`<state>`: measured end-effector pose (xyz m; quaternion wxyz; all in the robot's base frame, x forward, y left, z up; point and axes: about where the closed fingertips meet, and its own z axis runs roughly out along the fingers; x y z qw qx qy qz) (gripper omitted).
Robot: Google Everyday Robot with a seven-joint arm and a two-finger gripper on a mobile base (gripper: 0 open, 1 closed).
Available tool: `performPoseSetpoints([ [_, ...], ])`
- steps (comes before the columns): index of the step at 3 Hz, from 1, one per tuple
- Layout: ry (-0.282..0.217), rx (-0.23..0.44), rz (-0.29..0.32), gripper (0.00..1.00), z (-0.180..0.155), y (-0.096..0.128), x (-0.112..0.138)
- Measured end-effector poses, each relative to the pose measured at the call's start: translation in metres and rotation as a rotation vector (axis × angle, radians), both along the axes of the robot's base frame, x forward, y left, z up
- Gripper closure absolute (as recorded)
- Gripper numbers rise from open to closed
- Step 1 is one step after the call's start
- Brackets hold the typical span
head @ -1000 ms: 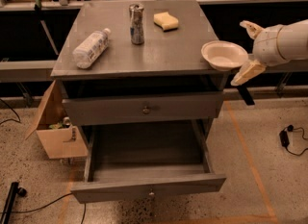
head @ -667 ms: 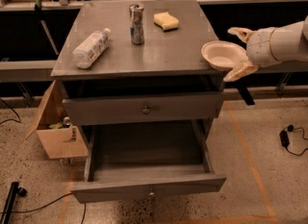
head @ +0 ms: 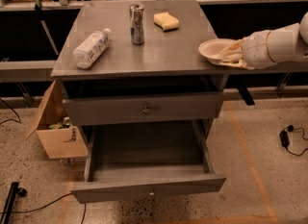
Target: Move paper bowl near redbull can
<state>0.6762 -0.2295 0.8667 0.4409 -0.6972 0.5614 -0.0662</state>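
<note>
The gripper (head: 231, 55), reaching in from the right, is clamped on the right rim of the paper bowl (head: 213, 50) at the table's (head: 163, 57) right edge, while the redbull can (head: 137, 25), its silver-and-blue label unreadable, stands well left of the hand and farther back, near a yellow sponge (head: 166, 20).

The paper bowl (head: 214, 51) is round and off-white. It sits right way up at the right edge of the table (head: 163, 50), and part of it sticks out past the edge. The gripper (head: 231, 55) is on the bowl's right side and looks like it pinches the rim. The can (head: 137, 23) is tall, thin, silver and blue. It stands up straight near the middle of the table, well apart from the bowl.
</note>
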Motion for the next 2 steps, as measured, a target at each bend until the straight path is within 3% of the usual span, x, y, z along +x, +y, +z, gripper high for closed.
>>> performPoseSetpoints([
  [1, 0.006, -0.009, 0.034, 0.98, 0.001, 0.004, 0.001],
  [2, -0.041, -0.022, 0.142, 1.00, 0.009, 0.031, 0.020],
])
